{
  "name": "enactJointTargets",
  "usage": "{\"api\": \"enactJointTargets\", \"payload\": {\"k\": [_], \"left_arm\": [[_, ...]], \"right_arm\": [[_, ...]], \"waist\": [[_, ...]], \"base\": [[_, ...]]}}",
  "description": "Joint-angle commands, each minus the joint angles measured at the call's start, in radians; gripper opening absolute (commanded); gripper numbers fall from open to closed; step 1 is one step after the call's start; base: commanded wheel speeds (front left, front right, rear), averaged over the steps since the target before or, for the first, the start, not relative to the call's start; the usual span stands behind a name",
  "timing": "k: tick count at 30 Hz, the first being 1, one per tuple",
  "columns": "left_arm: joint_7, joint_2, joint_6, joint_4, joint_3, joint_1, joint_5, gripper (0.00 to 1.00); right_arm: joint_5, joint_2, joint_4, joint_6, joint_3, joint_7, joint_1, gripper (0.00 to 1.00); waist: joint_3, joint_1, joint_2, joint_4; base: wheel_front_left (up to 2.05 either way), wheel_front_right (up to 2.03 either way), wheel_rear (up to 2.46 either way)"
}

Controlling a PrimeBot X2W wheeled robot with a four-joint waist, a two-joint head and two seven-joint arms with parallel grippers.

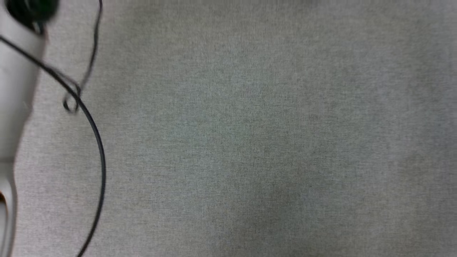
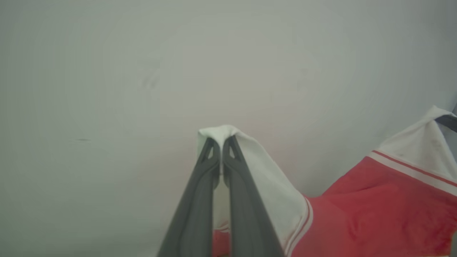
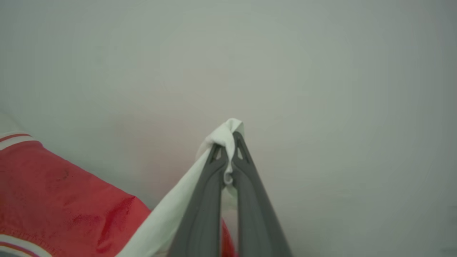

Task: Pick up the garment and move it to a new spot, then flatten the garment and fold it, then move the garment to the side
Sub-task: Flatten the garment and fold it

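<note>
The garment [image 2: 375, 210] is red with white sleeves and red-and-white striped trim. In the left wrist view my left gripper [image 2: 221, 141] is shut on the bunched edge of one white sleeve, and the red body hangs away to the lower right. There the other white sleeve rises to a dark tip [image 2: 448, 121] at the frame edge. In the right wrist view my right gripper [image 3: 228, 142] is shut on a pinch of white sleeve cloth, with the garment's red body [image 3: 53, 192] at the lower left.
The head view looks down on a plain grey cloth surface [image 1: 250, 125]. A pale forearm [image 1: 16, 89] runs along its left edge, and a black cable [image 1: 96, 135] loops beside it. Both wrist views have the same pale grey surface behind the fingers.
</note>
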Motion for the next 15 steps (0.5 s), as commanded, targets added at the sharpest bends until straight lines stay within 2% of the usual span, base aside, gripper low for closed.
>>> {"api": "enactJointTargets", "payload": {"k": [1, 6, 15], "left_arm": [[-0.017, 0.011, 0.012, -0.018, 0.006, 0.071, -0.009, 0.0], [-0.046, 0.021, 0.057, -0.1, 0.032, 0.311, -0.036, 0.0], [-0.056, 0.044, 0.159, -0.314, 0.095, 0.748, -0.034, 0.0]], "right_arm": [[0.01, 0.005, -0.013, -0.001, 0.006, -0.026, 0.067, 0.0], [0.028, -0.003, -0.057, -0.001, 0.009, -0.072, 0.266, 0.0], [0.03, -0.001, -0.176, -0.001, -0.024, -0.081, 0.643, 0.0]], "waist": [[-0.042, -0.0001, 0.0, -0.001], [-0.125, -0.0001, 0.0, 0.005], [-0.287, -0.0001, 0.0, 0.011]], "base": [[0.0, 0.0, 0.0], [0.0, 0.0, 0.0], [0.0, 0.0, 0.0]]}}
